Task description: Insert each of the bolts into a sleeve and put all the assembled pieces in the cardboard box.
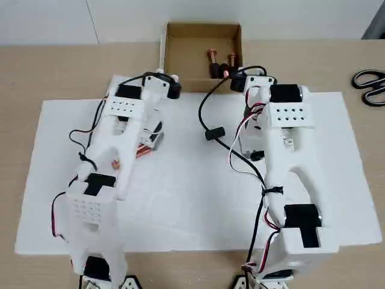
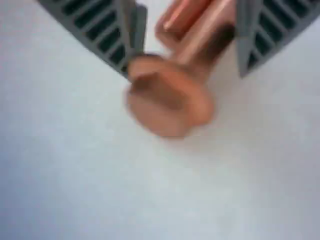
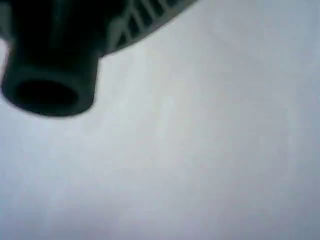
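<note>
We list: left tool (image 2: 187, 30) open over copper bolt (image 2: 170, 100), head outward; right tool (image 3: 75, 20) grasping black sleeve (image 3: 47, 90), bore exposed, ready for mating.

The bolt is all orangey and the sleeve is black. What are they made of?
The bolt looks like copper-coloured metal: orange-pink, smooth, with a soft shine on its round head. The sleeve looks like black rubber or plastic: dull, no shine, with a thick wall round its hole. I can't tell which.
</note>
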Controlling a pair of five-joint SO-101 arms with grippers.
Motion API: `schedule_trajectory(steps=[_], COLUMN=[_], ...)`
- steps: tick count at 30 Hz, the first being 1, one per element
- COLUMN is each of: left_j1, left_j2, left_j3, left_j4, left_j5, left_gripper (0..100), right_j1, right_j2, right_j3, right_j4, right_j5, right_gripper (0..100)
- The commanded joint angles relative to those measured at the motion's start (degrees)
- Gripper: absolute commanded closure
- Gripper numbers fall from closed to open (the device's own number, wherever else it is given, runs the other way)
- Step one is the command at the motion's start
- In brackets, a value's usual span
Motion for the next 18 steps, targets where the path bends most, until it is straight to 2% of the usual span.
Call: schedule_trajectory(steps=[1, 13, 18], left_j1=[1.4, 0.1, 0.0], left_j2=[-1.1, -0.5, -0.5], left_j3=[-4.4, -5.6, -4.9], left_j4=[2.0, 3.6, 5.8], left_j5=[0.3, -0.2, -3.1], left_gripper=[88, 88, 88], right_j1=[0.1, 0.1, 0.1], right_j2=[-3.5, -3.6, -3.6], right_j3=[0.1, 0.1, 0.1], right_j4=[-0.6, -0.6, -0.6], right_j5=[0.4, 0.4, 0.4], right_gripper=[99.5, 99.5, 99.5])
